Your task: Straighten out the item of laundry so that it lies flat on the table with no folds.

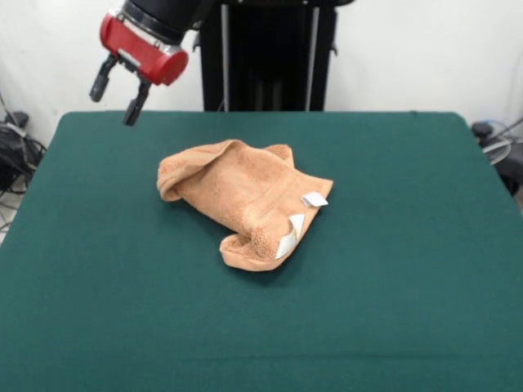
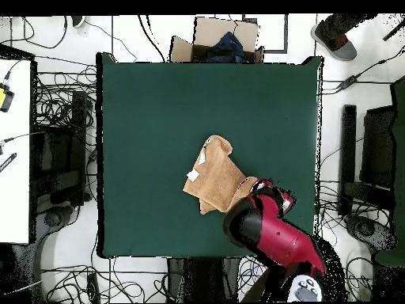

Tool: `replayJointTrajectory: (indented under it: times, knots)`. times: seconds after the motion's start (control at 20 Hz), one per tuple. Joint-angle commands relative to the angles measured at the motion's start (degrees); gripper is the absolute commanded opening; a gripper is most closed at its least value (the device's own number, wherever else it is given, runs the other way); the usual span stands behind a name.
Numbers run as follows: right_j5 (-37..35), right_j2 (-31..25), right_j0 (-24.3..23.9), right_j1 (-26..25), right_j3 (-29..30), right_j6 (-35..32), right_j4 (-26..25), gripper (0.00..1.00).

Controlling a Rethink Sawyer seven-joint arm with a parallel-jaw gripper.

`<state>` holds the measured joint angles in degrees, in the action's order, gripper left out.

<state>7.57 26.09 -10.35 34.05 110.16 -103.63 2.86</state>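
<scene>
The towel [image 1: 245, 200] is seen bunched near the middle of the table [image 1: 409, 310], folded over itself, with a rolled hump at one end and a curled lobe at the near end. Two white tags [image 1: 301, 214] are shown along the edge on the picture's right in the front view. In the overhead view the towel [image 2: 215, 176] is partly covered by the arm.

The gripper [image 1: 116, 92] is held up in the air above the table's far edge, well apart from the towel; its fingers [image 1: 133, 108] are spread and nothing is grasped.

The towel is judged soft, light and limp: no shape will be kept when lifted, and the terry is expected to drag on the felt rather than slide. Little breakage risk is expected. A pinch is best taken at an outer edge or corner, probably the tagged edge or the curled lobe, so that the fold can be pulled open. A grab at the thick hump would likely take several layers at once.
</scene>
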Motion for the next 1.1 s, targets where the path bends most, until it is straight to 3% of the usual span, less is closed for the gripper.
replayJointTrajectory:
  times: [0.05, 0.35, 1.1]
  knots:
    - [1.6, -11.64, -1.11, -1.05, 6.57, -16.47, 2.71, 1.0]
    - [0.88, -14.03, -2.35, 0.05, 8.24, -16.02, 2.67, 1.0]
    - [6.21, -19.01, -3.7, -4.46, 9.58, -17.78, 3.47, 1.0]
